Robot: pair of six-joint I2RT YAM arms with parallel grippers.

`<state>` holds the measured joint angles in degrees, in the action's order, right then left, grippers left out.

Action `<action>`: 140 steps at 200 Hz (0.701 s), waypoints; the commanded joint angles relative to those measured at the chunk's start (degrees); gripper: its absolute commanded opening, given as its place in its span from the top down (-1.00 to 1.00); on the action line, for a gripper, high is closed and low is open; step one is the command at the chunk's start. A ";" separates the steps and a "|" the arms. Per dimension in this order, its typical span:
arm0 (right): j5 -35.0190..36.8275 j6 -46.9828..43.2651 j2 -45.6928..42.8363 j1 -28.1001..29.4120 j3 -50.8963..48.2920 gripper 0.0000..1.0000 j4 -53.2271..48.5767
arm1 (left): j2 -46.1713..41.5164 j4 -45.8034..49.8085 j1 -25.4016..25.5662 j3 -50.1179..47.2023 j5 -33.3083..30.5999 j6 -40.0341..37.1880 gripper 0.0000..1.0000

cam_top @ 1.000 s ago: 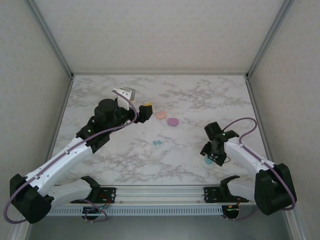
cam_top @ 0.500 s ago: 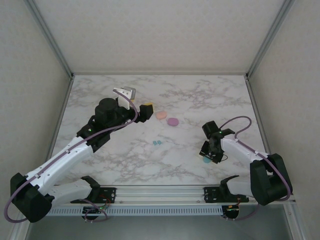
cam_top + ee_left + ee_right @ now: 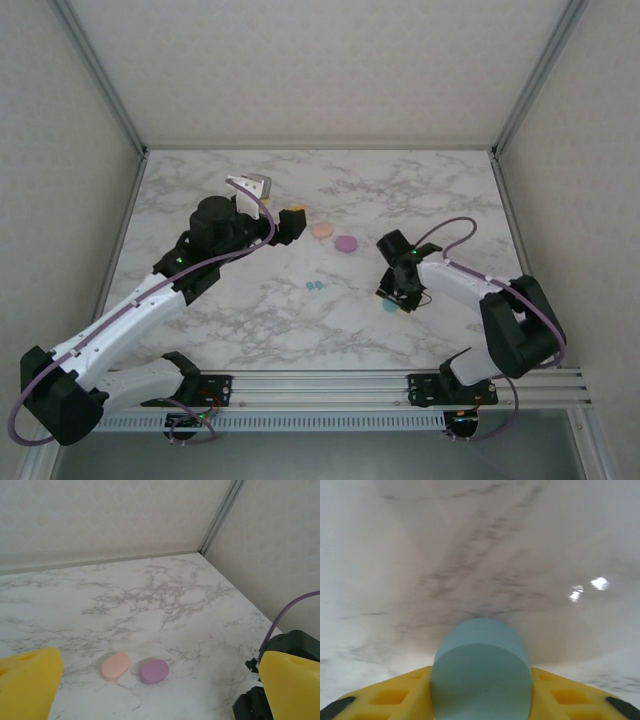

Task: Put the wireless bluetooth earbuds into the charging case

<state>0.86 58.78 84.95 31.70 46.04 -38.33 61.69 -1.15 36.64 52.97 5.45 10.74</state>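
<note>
Item: right gripper (image 3: 397, 298), jaws partly closed on the teal charging case (image 3: 480, 677). The case sits clamped between the yellow pads (image 3: 385, 697), low over the marble worktop (image 3: 250, 325), right of centre.

Item: teal earbuds (image 3: 314, 286), a tiny pair lying together on the worktop near the middle, to the left of the held case and apart from it.

Item: left gripper (image 3: 285, 212), jaws at full spread and empty, poised over the far left part of the worktop.

Item: peach case (image 3: 116, 666) and purple case (image 3: 154, 671), two ovals just beside each other, beyond the earbuds.

Handling note (judgement): the step in hand appears to be bringing the teal case to its earbuds. It should be set down flat, close to the pair without nudging them, and let go only once it rests steady. Whether its lid is open cannot be told. The earbuds look small and smooth, so they may skid under a pinch; a centred, gentle close would suit.

Markings: no brand, label or lettering is legible on any case, earbud or gripper.
</note>
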 commanded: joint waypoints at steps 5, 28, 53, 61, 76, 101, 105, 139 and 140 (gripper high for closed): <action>0.86 5.55 4.57 2.69 4.52 0.07 2.14 | -1.90 0.71 -0.45 1.61 -0.79 -0.01 -1.00; -1.41 3.88 6.80 3.36 6.98 -0.10 3.18 | -1.87 0.80 -0.48 1.89 -0.80 0.24 -1.00; -1.44 2.31 4.68 3.56 7.42 -0.22 2.71 | -1.40 0.80 -0.47 2.38 -0.16 0.42 -1.00; -0.83 1.84 3.54 3.50 7.49 -0.23 1.60 | -1.16 0.88 -0.50 2.53 -0.05 0.50 -1.00; 3.06 1.36 1.28 3.47 7.79 -0.31 -2.57 | -0.92 0.80 -0.45 2.74 0.17 0.68 -1.00; 10.22 0.95 -2.15 3.15 7.72 -0.43 -8.82 | -0.85 0.80 -0.49 2.75 0.35 0.95 -1.00; 10.65 0.78 -2.57 3.07 7.54 -0.44 -9.10 | -0.86 0.77 -0.39 2.68 0.47 1.07 -1.00; 6.51 -2.65 -2.40 2.68 5.98 -0.45 -4.20 | -0.36 0.70 -0.45 2.92 0.61 1.38 -1.00; 6.25 -2.77 -2.28 2.63 5.99 -0.45 -4.08 | -0.31 0.71 -0.44 2.92 0.61 1.38 -1.00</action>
<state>7.53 59.18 82.06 34.63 52.56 -43.13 60.84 -0.23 36.64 53.80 5.50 10.81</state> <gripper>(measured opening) 0.722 0.998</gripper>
